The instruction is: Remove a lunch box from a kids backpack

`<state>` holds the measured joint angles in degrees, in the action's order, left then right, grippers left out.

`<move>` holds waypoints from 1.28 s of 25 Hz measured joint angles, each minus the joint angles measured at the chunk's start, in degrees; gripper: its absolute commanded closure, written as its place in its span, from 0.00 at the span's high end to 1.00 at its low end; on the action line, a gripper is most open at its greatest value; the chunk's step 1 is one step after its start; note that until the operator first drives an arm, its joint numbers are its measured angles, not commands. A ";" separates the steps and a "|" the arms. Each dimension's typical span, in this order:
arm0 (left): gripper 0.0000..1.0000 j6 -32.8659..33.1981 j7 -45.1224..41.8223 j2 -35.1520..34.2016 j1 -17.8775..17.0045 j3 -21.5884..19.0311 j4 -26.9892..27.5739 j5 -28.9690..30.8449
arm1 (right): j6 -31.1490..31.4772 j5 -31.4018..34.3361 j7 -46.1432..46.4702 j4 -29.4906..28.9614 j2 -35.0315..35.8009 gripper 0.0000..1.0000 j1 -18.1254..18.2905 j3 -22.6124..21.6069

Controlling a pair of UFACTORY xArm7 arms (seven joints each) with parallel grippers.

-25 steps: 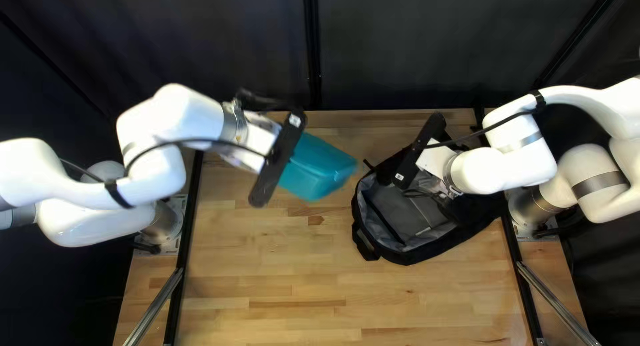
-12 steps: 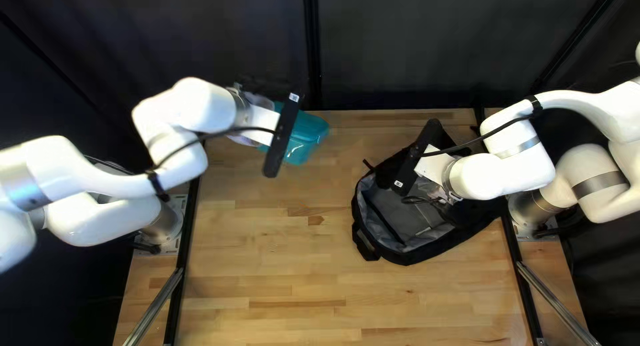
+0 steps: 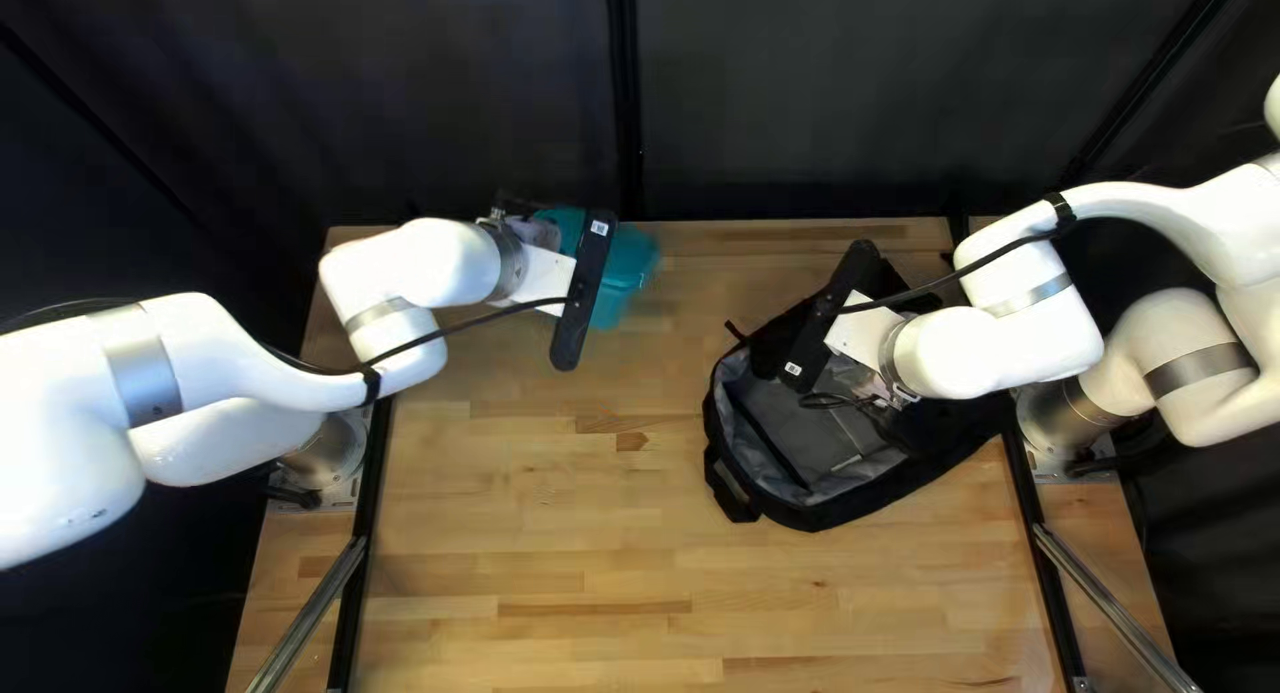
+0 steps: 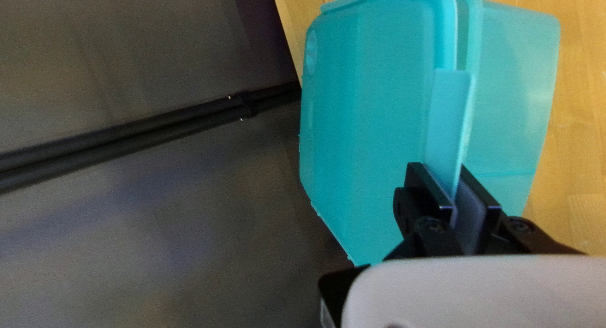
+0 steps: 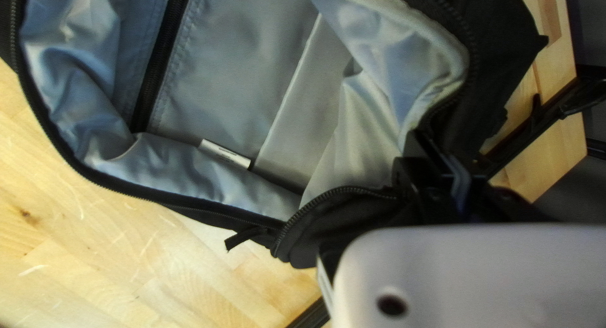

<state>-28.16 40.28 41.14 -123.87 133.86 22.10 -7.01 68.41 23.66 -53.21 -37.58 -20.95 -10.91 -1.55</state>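
Note:
At the table's far side, left of the backpack, my left gripper (image 3: pixel 583 293) partly covers the teal lunch box (image 3: pixel 630 269) in the top left view. In the left wrist view, my left gripper (image 4: pixel 456 186) is shut on the flap at the rim of the lunch box (image 4: pixel 379 113). My right gripper (image 3: pixel 823 322) is over the far part of the open black backpack (image 3: pixel 854 473). In the right wrist view, my right gripper (image 5: pixel 445 170) is shut on the black cloth edge of the backpack (image 5: pixel 233 69), whose grey lining shows. Its fingertips are partly lost in the dark cloth.
The wooden table (image 3: pixel 574 546) has black rails along both sides. A dark curtain (image 3: pixel 800 106) hangs behind its far edge, with a black pole (image 3: pixel 624 93) in front. A black strap (image 5: pixel 536 129) extends beyond my right gripper.
My left gripper has carried the lunch box away from the backpack, toward the table's far edge. The left arm's links have swung inward. My right gripper and the backpack have barely moved.

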 measured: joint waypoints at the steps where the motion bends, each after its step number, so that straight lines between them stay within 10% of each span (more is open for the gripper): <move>1: 0.00 0.63 -0.51 -0.20 -0.05 -0.56 -0.45 -0.18 | -0.10 -0.03 -0.05 0.18 -0.08 0.00 -0.01 0.00; 5: 0.04 2.76 -2.42 -1.59 -0.51 -2.59 -1.69 -1.20 | -0.40 -0.09 -0.14 0.50 -0.12 0.00 -0.03 0.04; 6: 0.21 2.96 -2.64 -2.16 -0.75 -2.78 -1.71 -1.54 | -0.47 -0.09 -0.15 0.56 -0.13 0.00 -0.02 0.06; 8: 0.00 2.74 -3.09 -3.41 -1.56 -3.00 -1.45 -2.49 | -0.62 -0.06 -0.15 0.72 -0.20 0.00 0.01 0.11; 32: 0.03 -5.61 -7.80 -13.65 -11.09 -4.62 3.45 -14.12 | -2.93 0.41 -0.99 1.57 0.49 0.00 0.07 0.11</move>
<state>-33.77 32.48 27.48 -134.96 129.24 25.55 -21.12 65.48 24.07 -54.21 -36.00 -20.46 -10.84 -1.44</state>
